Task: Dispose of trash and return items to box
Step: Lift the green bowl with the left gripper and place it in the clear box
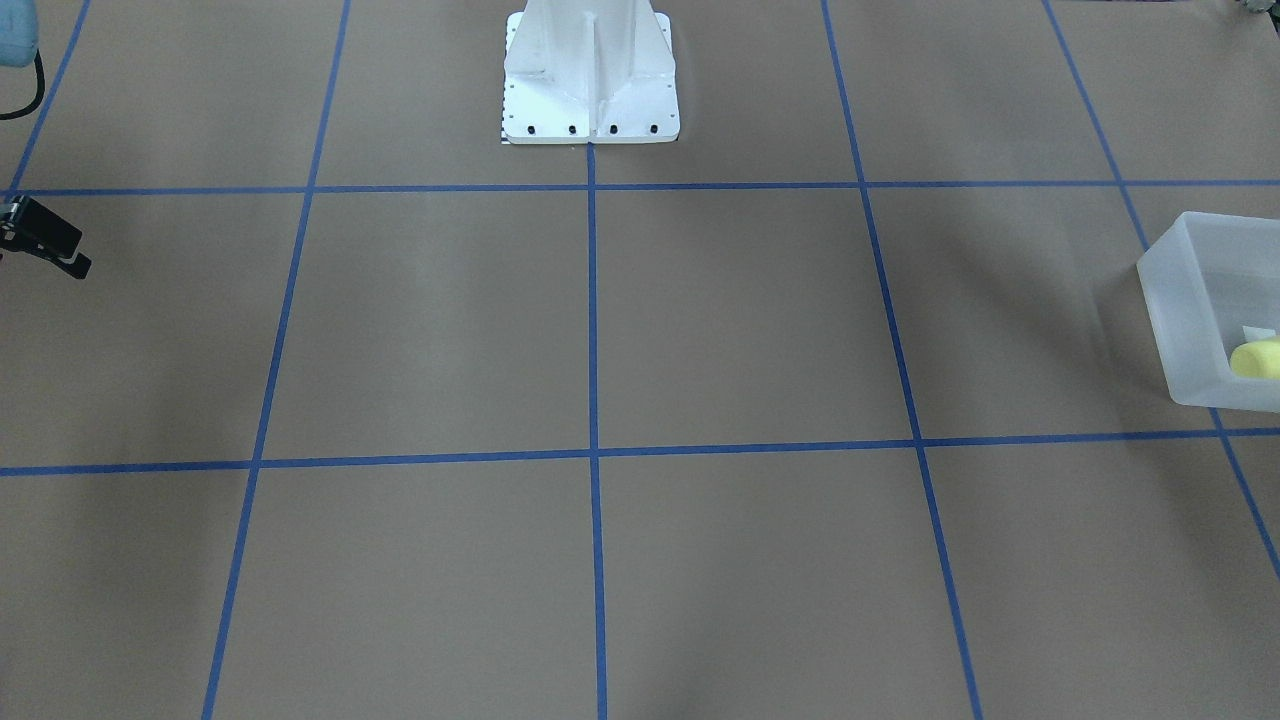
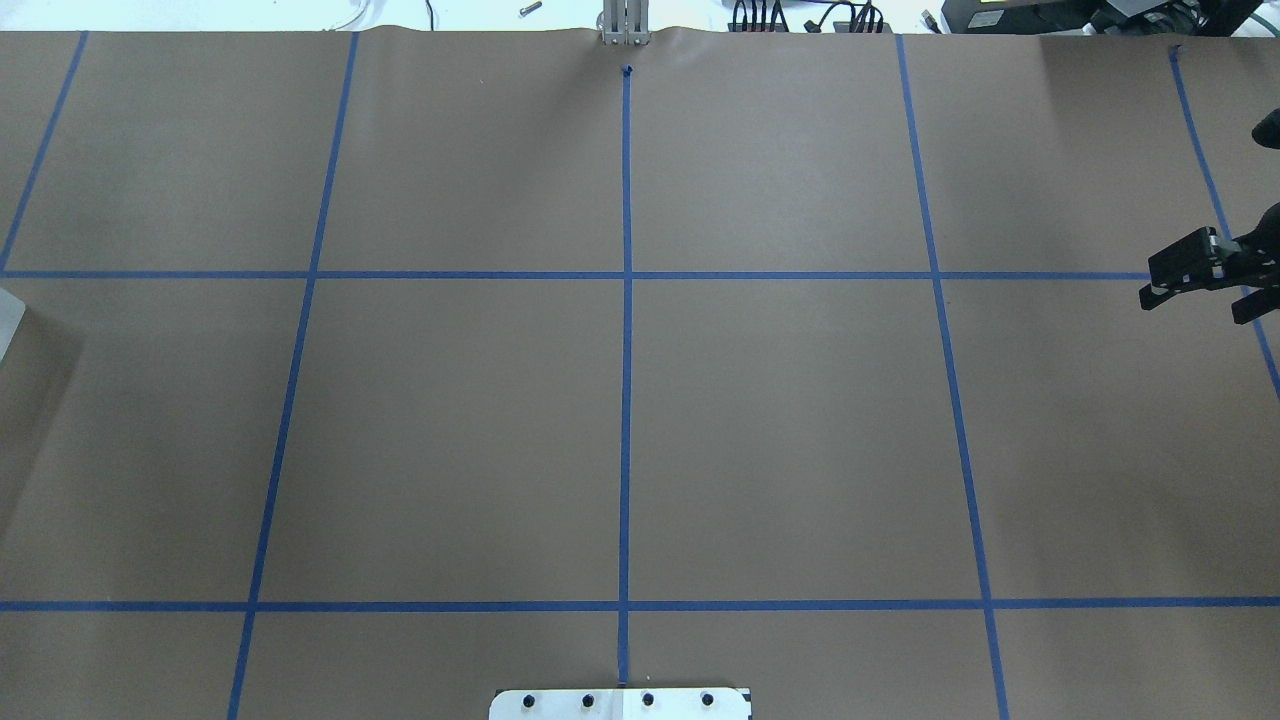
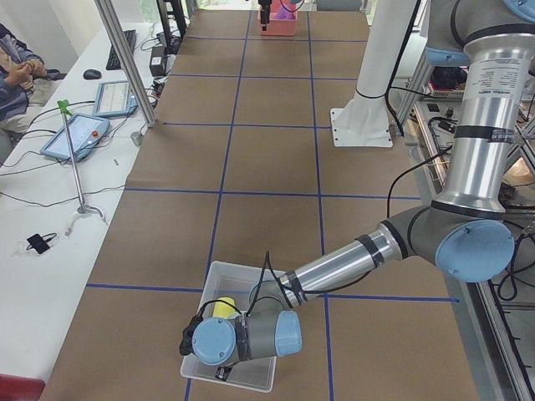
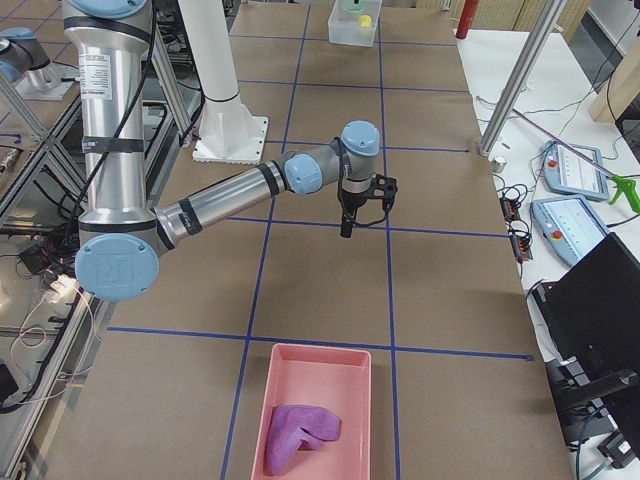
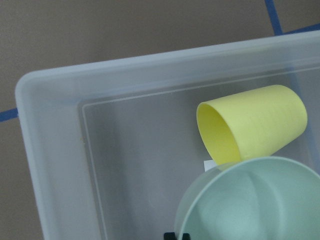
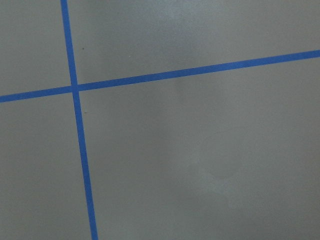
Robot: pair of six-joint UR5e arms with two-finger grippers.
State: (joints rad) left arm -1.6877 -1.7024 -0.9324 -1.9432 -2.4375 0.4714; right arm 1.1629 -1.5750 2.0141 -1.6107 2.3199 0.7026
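Observation:
The translucent whitish box (image 5: 55, 150) sits at the table's left end; it also shows in the front view (image 1: 1190, 300) and the left side view (image 3: 219, 276). The yellow cup (image 5: 255, 122) lies on its side inside it. The mint-green bowl (image 5: 250, 205) is held just above the box, close under the left wrist camera and overlapping the cup. My left gripper hangs over the box, with only its black tips at the bowl's rim in view; it is closed on the rim. My right gripper (image 2: 1195, 295) hovers open and empty above bare table at the right end.
A pink tray (image 4: 315, 400) with a crumpled purple thing (image 4: 300, 432) in it lies at the table's right end, nearer the end than the right gripper. The white pedestal (image 1: 590, 80) stands at the table's middle, on the robot's side. Blue tape lines grid the brown table.

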